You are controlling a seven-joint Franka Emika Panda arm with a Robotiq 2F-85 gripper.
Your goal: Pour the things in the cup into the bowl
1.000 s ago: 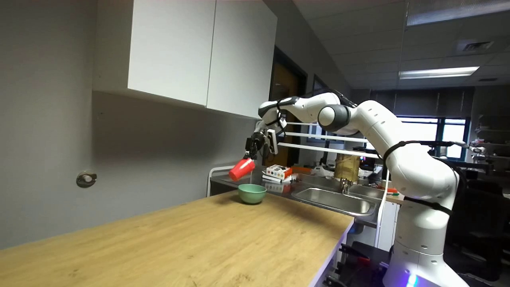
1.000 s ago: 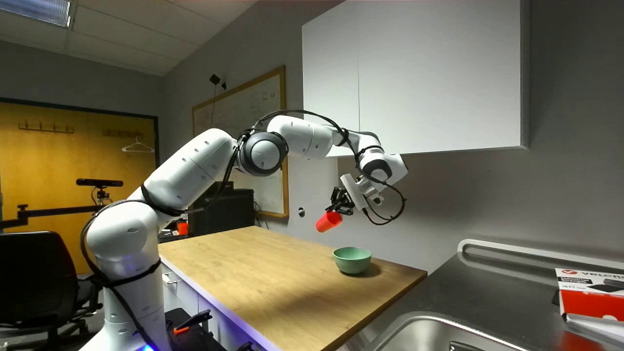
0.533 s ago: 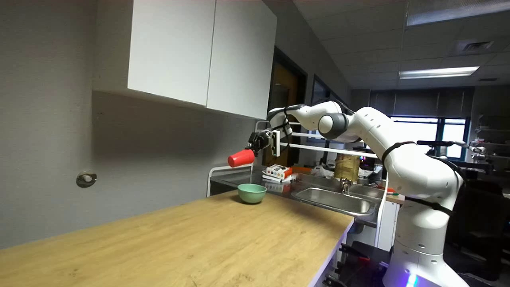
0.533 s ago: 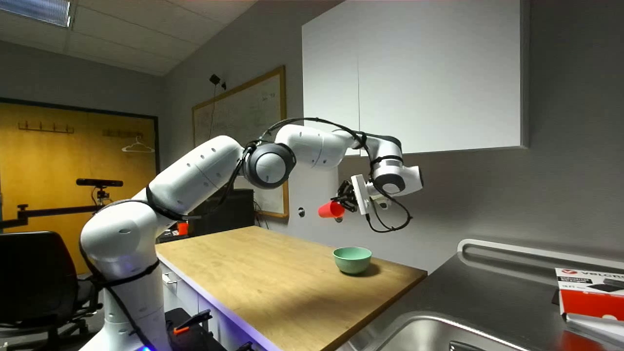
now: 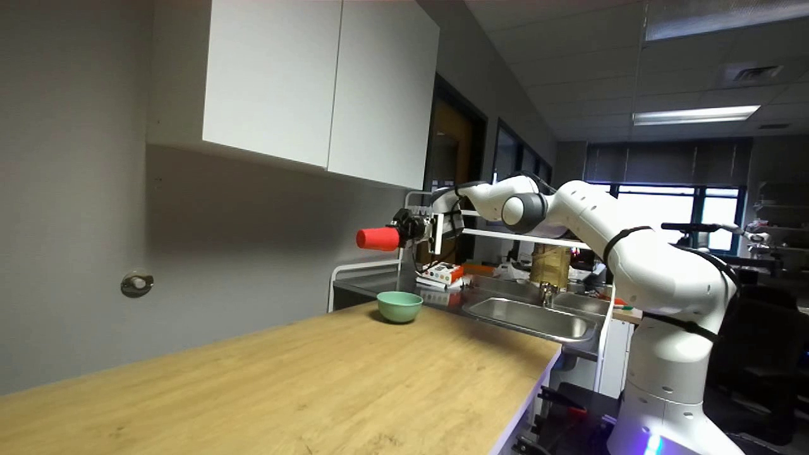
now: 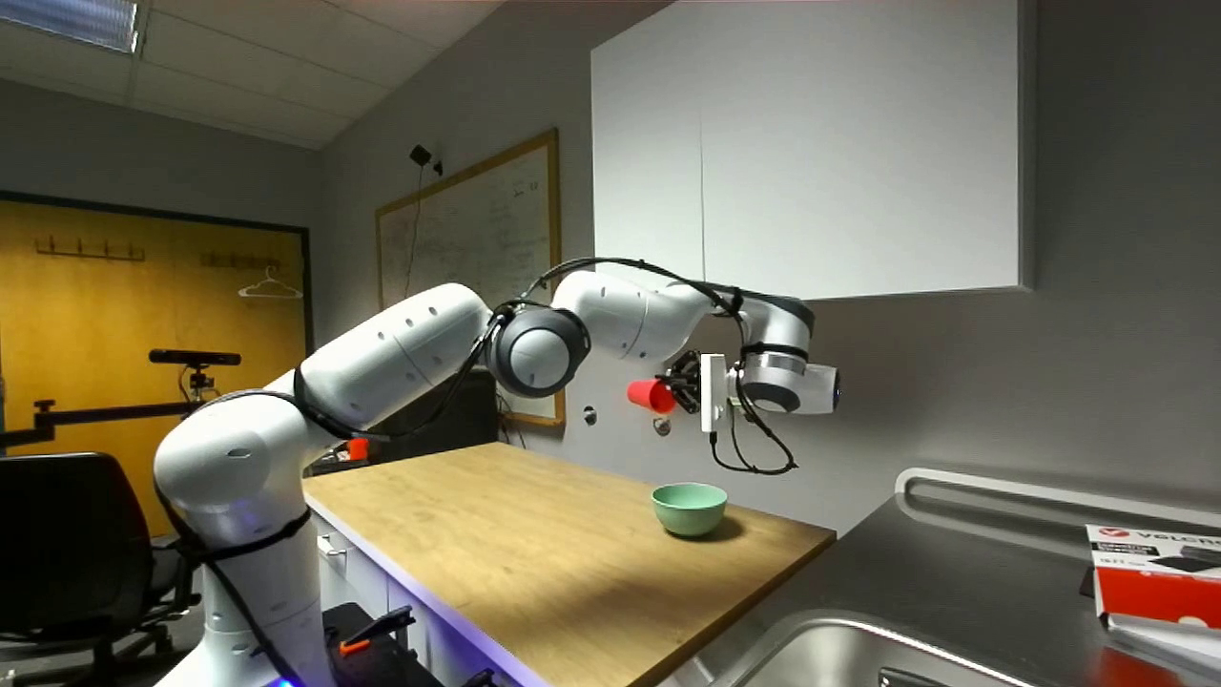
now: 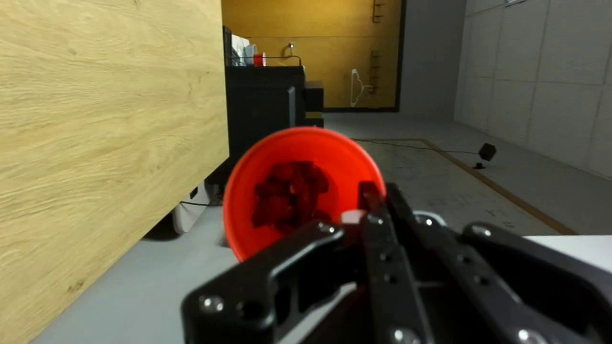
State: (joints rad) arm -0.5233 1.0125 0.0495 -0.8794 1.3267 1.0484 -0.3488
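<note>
Over counter, bent arm lower. Left bowl upright, unmoved on counter. Raised cup and rolled from slant to about level, above and left of bowl in both exterior views, with mouth to right. Kept claw clamped tight on cup's wall. Retained dark red pieces inside; probably needed further tipping.

plain red cup, green bowl, tan wood-grained tabletop, black end effector, white arm
</note>
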